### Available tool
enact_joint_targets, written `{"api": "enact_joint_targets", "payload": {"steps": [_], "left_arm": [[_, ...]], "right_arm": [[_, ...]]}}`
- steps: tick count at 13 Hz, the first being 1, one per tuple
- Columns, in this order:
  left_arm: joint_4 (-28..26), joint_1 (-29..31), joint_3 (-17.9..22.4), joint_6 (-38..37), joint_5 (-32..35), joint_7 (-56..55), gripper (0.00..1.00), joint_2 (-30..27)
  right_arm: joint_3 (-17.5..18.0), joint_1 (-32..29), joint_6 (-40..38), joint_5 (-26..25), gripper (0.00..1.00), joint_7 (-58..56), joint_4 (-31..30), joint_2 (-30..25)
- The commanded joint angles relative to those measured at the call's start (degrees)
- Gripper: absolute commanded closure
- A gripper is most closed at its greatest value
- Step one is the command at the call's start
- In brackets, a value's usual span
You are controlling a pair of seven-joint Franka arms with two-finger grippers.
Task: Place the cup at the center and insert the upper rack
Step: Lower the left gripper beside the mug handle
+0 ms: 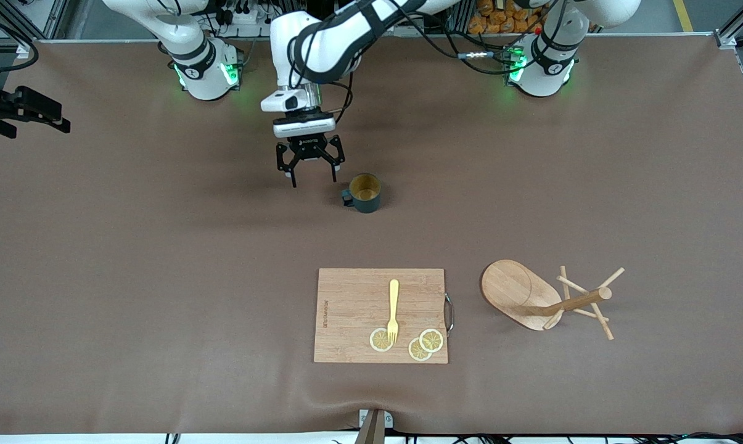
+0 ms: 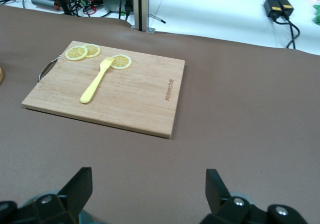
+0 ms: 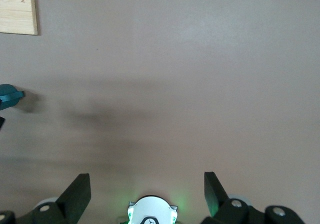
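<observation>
The cup is a dark teal mug with a mustard inside, upright on the brown table, its handle pointing toward the right arm's end. My left gripper hangs open over bare table just beside the cup, on the handle's side, with nothing between its fingers. The upper rack, a light wooden mug tree, stands upright on its base, nearer the front camera than the cup, toward the left arm's end. The right gripper is open and empty above bare table by its own base; the front view shows it at the left edge.
A wooden cutting board lies beside the rack, nearer the front camera than the cup. On it are a yellow fork and three lemon slices. The black right gripper juts in at the right arm's end.
</observation>
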Motion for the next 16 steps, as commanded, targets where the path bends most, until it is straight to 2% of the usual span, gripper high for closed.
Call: {"api": "enact_joint_targets", "payload": {"steps": [1, 4, 5, 6, 12, 16], "left_arm": [[1.9, -6.0, 6.1, -0.4, 2.3, -3.0, 0.00, 4.4], [2.4, -11.6, 11.8, -0.5, 2.3, -6.7, 0.01, 8.6], [2.3, -12.6, 12.3, -1.1, 2.3, -8.2, 0.07, 8.8], [2.2, -12.9, 12.4, -1.9, 2.3, -9.7, 0.11, 9.3], [2.3, -13.6, 12.0, -5.1, 0.1, -22.2, 0.18, 10.1], [2.3, -13.6, 11.8, -4.7, -3.1, -22.5, 0.24, 10.8]], "right_arm": [[0.4, -0.5, 0.2, 0.9, 0.00, 0.9, -2.4, -2.0], [0.4, -0.5, 0.2, 1.0, 0.00, 0.9, -2.4, -1.8], [0.4, -0.5, 0.3, 1.0, 0.00, 0.9, -2.4, -1.8], [0.4, -0.5, 0.3, 1.0, 0.00, 0.9, -2.4, -1.8], [0.4, -0.4, 0.5, 1.1, 0.00, 0.9, -2.3, -1.6], [0.4, -0.1, 0.5, 1.1, 0.00, 0.9, -2.3, -1.6]]}}
